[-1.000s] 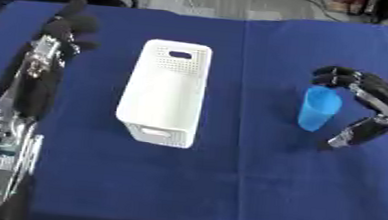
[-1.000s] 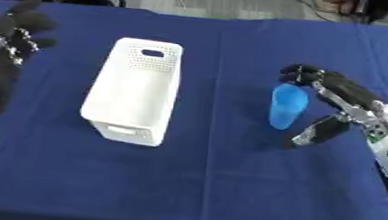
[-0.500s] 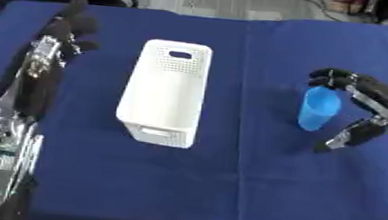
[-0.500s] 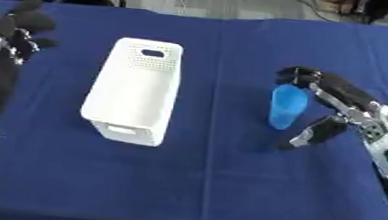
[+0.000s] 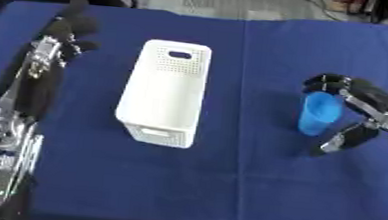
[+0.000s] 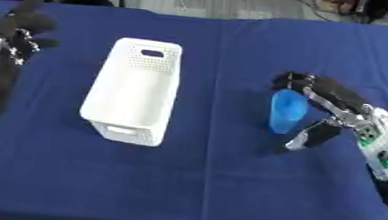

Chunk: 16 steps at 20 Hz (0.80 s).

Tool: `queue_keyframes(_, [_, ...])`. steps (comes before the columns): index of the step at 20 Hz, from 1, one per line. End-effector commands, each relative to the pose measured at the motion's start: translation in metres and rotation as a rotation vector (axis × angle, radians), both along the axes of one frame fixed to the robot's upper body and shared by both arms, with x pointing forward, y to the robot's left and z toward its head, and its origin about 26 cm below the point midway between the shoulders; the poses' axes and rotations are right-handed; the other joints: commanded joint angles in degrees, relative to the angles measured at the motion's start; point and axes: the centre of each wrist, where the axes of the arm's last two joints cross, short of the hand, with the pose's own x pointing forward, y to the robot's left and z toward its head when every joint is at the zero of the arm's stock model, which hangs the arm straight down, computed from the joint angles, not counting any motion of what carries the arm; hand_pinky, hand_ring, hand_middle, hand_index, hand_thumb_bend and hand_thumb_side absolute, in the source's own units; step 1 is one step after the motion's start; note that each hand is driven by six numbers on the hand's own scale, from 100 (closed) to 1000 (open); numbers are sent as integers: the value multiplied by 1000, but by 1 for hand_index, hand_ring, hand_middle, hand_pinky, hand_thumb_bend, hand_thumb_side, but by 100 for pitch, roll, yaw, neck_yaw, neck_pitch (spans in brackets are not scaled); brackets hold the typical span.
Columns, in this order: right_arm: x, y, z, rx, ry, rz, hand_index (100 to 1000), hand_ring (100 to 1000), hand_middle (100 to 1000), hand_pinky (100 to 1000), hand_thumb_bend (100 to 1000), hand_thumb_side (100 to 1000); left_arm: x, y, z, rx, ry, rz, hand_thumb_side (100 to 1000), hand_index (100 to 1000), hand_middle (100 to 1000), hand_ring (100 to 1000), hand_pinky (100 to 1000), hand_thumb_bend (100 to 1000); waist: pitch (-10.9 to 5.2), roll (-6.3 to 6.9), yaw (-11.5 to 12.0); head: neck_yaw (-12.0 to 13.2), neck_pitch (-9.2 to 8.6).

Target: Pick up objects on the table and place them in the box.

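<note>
A blue cup (image 6: 286,111) stands upright on the right side of the blue table (image 5: 226,185). My right hand (image 6: 348,109) is open around it: the fingers (image 6: 301,82) curve past the cup's far side and the thumb (image 6: 314,136) sits apart on its near right side. I cannot tell whether any of them touch the cup. A white perforated box (image 5: 168,92) with a handle slot lies left of centre. My left hand (image 5: 64,30) hovers open at the upper left, well away from the box.
My left arm (image 5: 12,116) stretches along the table's left edge. Bare blue cloth lies between the box and the cup and across the near side. The floor and dark chair legs show beyond the far edge.
The right hand has shifted slightly left, closer around the blue cup. The cup has shifted slightly toward the near edge; the box and left hand have not moved.
</note>
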Motion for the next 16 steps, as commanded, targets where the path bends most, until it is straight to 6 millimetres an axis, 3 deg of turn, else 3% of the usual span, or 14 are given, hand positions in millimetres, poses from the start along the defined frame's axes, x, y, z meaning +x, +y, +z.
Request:
queue_keyframes(1, [1, -1, 7, -8, -19, 9, 803, 516, 812, 508, 944, 395, 0, -1, 7, 13, -26, -9, 1000, 825, 991, 877, 803, 100, -75, -10, -8, -54, -20])
queue_keyframes(16, [0, -3, 2, -9, -13, 8, 696, 392, 702, 365, 895, 378, 0, -2, 7, 19, -25, -14, 1000, 825, 994, 878, 805, 100, -73, -6, -13, -55, -20])
